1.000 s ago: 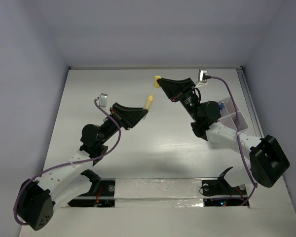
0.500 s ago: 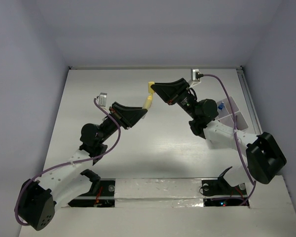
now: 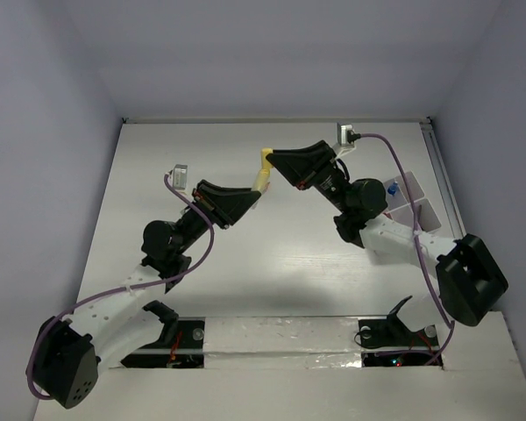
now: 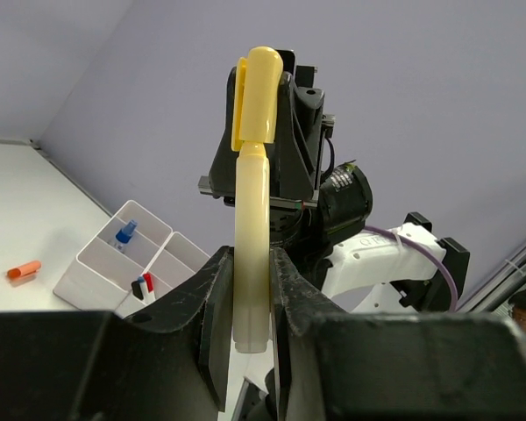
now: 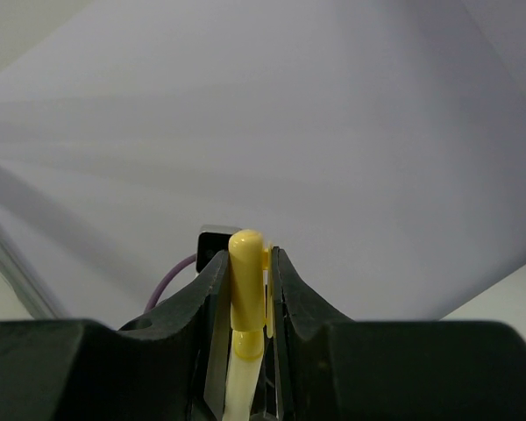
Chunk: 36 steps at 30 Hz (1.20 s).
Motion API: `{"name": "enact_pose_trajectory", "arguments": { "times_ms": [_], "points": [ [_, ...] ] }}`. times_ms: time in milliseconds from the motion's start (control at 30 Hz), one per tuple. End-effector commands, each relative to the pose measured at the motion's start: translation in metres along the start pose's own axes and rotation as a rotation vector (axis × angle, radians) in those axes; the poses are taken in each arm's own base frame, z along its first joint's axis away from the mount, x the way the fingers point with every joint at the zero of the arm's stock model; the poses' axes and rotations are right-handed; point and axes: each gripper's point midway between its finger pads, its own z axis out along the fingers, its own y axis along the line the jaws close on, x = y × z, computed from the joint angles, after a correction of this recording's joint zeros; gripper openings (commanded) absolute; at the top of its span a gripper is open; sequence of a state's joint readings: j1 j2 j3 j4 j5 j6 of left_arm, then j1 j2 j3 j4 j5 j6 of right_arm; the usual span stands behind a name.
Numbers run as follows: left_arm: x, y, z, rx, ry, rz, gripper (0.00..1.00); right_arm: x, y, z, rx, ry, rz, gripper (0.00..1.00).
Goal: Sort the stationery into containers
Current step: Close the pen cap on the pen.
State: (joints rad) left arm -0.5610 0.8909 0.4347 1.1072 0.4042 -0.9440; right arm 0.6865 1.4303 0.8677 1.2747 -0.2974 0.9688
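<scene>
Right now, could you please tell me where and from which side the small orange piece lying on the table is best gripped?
Grip the orange piece at its middle, across its narrow width, coming straight down from above. It lies flat on the table, long and slim, clear of the containers, so probably nothing blocks jaws either side.

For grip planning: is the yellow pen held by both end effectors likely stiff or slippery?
Probably stiff: the yellow pen stands straight though the left end effector clamps only its lower end. Smooth-looking, it may slide lengthwise. The right end effector pinches just the cap, which might detach.
</scene>
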Motion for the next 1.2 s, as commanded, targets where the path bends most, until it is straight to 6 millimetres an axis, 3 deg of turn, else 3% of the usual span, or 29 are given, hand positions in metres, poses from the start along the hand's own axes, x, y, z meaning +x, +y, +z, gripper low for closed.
{"name": "enact_pose_trajectory", "arguments": {
  "times_ms": [0, 233, 433, 733, 933, 1167],
  "points": [
    [-0.029, -0.034, 0.009, 0.116, -0.088, 0.078, 0.00, 0.006, 0.017, -0.002, -0.090, 0.004, -0.001, 0.05],
    [-0.033, -0.041, 0.011, 0.146, -0.091, 0.090, 0.00, 0.014, 0.023, -0.016, -0.095, 0.048, -0.005, 0.08],
    [-0.044, -0.059, 0.013, 0.204, -0.116, 0.090, 0.00, 0.020, 0.023, -0.026, -0.068, 0.085, -0.025, 0.09],
    [-0.051, -0.080, 0.020, 0.278, -0.100, 0.131, 0.00, 0.043, 0.020, -0.043, -0.063, 0.194, -0.004, 0.10],
    [-0.031, -0.081, 0.027, 0.312, -0.018, 0.110, 0.00, 0.055, 0.011, -0.050, -0.030, 0.228, 0.049, 0.08],
    [-0.006, -0.075, 0.035, 0.329, 0.090, 0.095, 0.00, 0.062, 0.004, -0.032, -0.026, 0.286, 0.103, 0.04]
  ]
}}
